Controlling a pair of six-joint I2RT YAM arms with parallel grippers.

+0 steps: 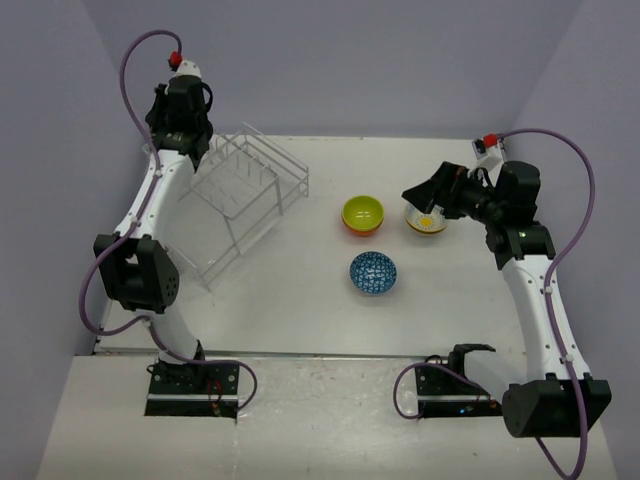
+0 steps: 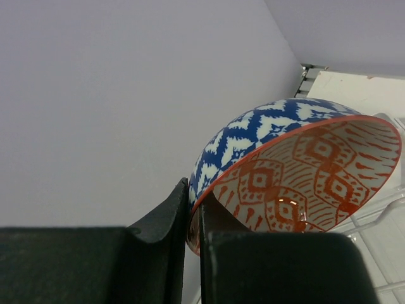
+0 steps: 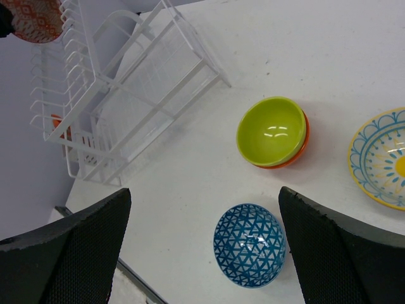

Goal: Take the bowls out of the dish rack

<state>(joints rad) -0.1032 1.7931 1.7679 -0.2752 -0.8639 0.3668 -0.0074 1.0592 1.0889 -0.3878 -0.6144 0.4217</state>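
Observation:
My left gripper (image 2: 193, 202) is shut on the rim of the red-patterned bowl (image 2: 304, 171), blue and white outside, and holds it high above the dish rack (image 1: 245, 190); it also shows in the right wrist view (image 3: 35, 19). The rack (image 3: 120, 95) holds something orange that I can see through the wires. The lime-green bowl (image 1: 362, 211) sits nested in the orange-red bowl (image 3: 299, 155) mid-table. The blue-patterned bowl (image 1: 372, 272) lies nearer me. The teal-rimmed bowl (image 3: 383, 158) lies right of them. My right gripper (image 3: 204, 193) is open and empty, hovering over these bowls.
The left arm (image 1: 150, 200) stands up along the rack's left side by the left wall. The right arm (image 1: 530, 270) reaches in from the right. The table's near edge (image 1: 330, 354) runs in front of the arm bases.

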